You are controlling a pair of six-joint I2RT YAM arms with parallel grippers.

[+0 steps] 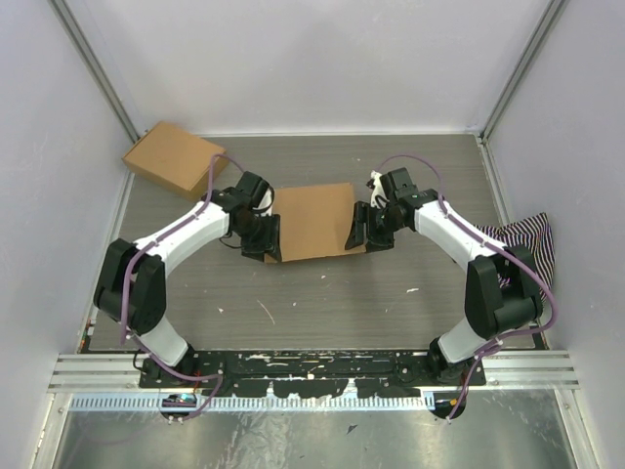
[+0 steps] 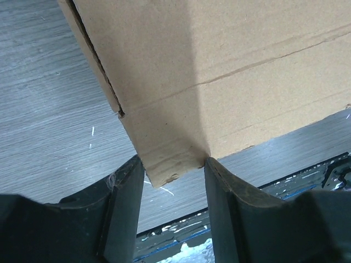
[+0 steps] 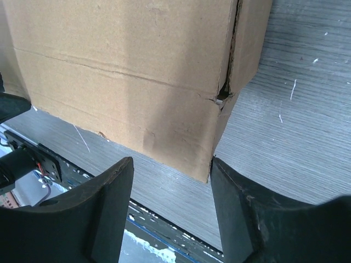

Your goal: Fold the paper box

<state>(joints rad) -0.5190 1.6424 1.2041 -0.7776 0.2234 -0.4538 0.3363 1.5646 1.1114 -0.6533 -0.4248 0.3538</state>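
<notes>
The paper box [image 1: 314,221] lies at the table's middle as a flat brown cardboard shape with its lid down. My left gripper [image 1: 266,241] is at its near left corner and my right gripper [image 1: 361,233] at its near right corner. In the left wrist view the box corner [image 2: 170,161] pokes between the open jaws of the left gripper [image 2: 173,167], touching both fingertips. In the right wrist view the right gripper [image 3: 171,167] is open too. The box corner [image 3: 192,153] rests against one of its fingers [image 3: 230,186], and the other finger stands apart.
A second, compact cardboard box [image 1: 174,158] sits at the back left corner. A striped cloth [image 1: 527,244] lies at the right edge beside the right arm. Walls close in the table on three sides.
</notes>
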